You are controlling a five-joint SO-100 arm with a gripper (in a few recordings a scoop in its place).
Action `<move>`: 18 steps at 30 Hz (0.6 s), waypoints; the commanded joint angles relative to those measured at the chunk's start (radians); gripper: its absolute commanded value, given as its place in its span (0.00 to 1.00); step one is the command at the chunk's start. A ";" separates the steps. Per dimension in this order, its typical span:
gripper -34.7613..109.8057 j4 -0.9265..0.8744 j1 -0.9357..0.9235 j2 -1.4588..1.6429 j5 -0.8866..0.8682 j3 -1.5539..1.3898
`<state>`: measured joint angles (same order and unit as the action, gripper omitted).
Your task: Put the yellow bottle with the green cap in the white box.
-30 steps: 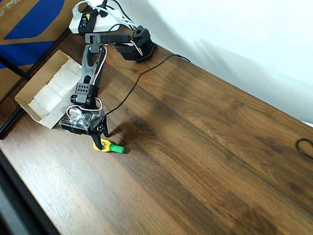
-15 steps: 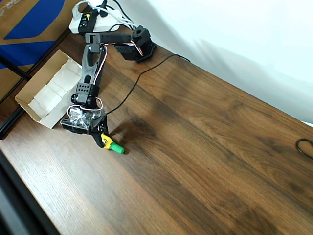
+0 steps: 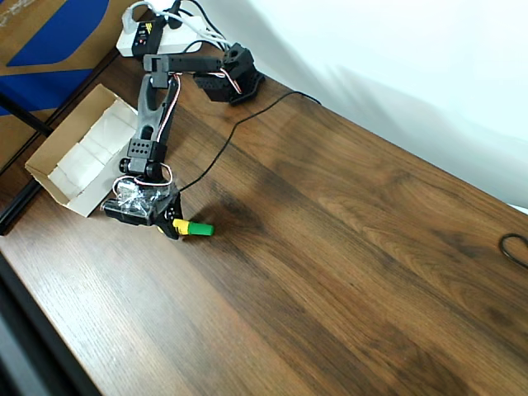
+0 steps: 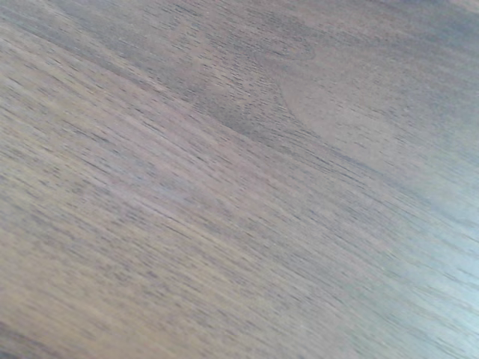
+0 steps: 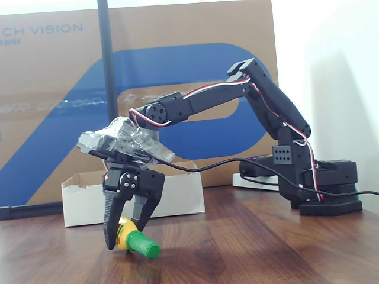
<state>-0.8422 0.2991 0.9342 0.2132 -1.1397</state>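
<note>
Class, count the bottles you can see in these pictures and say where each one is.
1. The bottle is gripped between the fingers of the gripper, tilted, just above the table, to the right of the box in the overhead view.

Dark wood-grain table (image 3: 346, 247) with white box (image 3: 78, 157), arm base (image 3: 231, 82), black cable (image 3: 247, 124).

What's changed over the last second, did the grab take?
The gripper closed on the bottle, which lay free on the table a second ago with the fingers open around it. Bottle and gripper then shifted up-picture in the overhead view, and the fixed view shows the bottle tilted, cap low, seemingly just off the wood. The box, arm base and cable stayed put.
</note>
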 commanded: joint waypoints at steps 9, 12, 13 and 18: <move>0.24 -0.026 -0.041 0.304 -0.066 -0.057; 0.24 -0.031 -0.064 0.405 -0.080 -0.103; 0.24 -0.031 -0.074 0.445 -0.087 -0.123; 0.24 -0.028 -0.124 0.647 -0.140 -0.233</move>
<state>-0.8652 0.1917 1.4036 0.0782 -1.3576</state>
